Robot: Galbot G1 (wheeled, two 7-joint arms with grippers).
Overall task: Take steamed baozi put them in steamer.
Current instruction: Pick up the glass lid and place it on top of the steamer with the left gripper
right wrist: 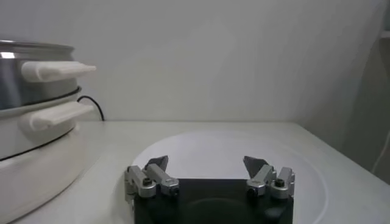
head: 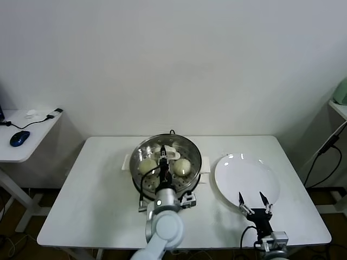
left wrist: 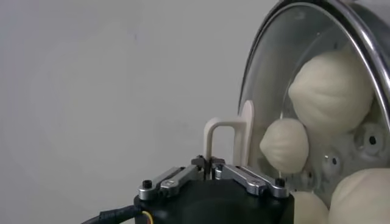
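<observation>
Around the steamer (head: 142, 149), bare white tabletop (head: 92, 184) runs to every edge, widest on the robot's left. Right of the steamer lies a white plate (head: 238, 170); the right tool (head: 252, 201) hovers at its near rim, fingers apart, holding nothing. Above the steamer sits the left tool (head: 163, 161), fingers together on a cream lid handle (left wrist: 228, 131). Baozi (left wrist: 332, 91) rest inside the steamer under the glass lid (left wrist: 277, 67), partly hidden by the left arm. A plain wall stands behind.

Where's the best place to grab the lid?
Take the cream arch handle at the centre of the lid, coming in level from the front with fingers across its thin bar. The glass dome lies flat on the steamer and is smooth and too wide to pinch. The left gripper is shut on the handle this way.
</observation>
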